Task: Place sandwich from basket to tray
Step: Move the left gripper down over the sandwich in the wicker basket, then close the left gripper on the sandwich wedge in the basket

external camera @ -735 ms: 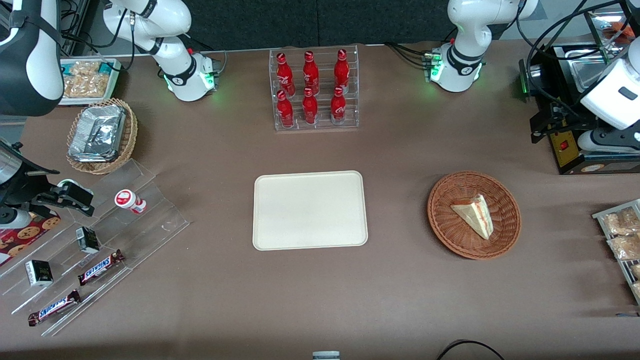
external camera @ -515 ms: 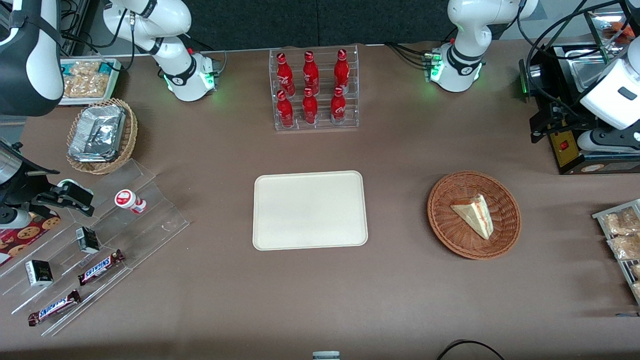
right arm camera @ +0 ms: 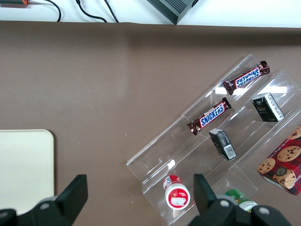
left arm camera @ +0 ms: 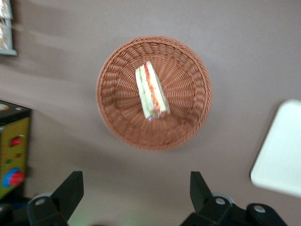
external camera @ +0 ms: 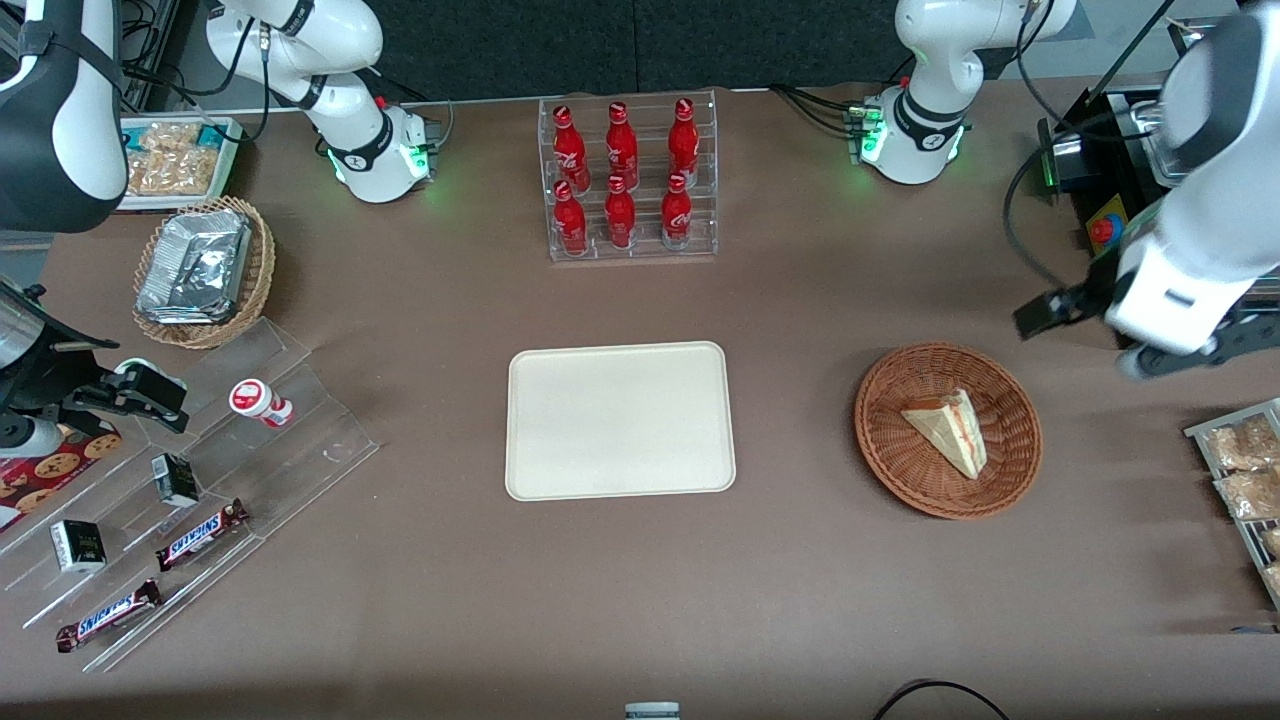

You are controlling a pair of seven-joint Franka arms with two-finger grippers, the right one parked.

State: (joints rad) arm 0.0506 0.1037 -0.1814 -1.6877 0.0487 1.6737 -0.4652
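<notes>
The sandwich (external camera: 948,430), a pale wedge with red and green filling, lies in the round reddish-brown basket (external camera: 900,455). The cream tray (external camera: 620,420) sits flat mid-table, beside the basket toward the parked arm's end. My left gripper (external camera: 1190,352) hovers high above the table, just off the basket's rim toward the working arm's end and farther from the front camera. In the left wrist view the gripper (left arm camera: 135,188) is open, its fingers (left arm camera: 70,188) wide apart over bare table, short of the basket (left arm camera: 188,99) and sandwich (left arm camera: 151,92). A corner of the tray (left arm camera: 282,155) shows there too.
A clear rack of red cola bottles (external camera: 630,180) stands farther from the front camera than the tray. A black machine with a red button (external camera: 1105,230) and a rack of bagged snacks (external camera: 1245,470) flank the working arm. A stepped acrylic display (external camera: 200,480) is at the parked arm's end.
The left arm has swung in from the black machine toward the basket, nearer the front camera. The sandwich, basket and tray have not moved.
</notes>
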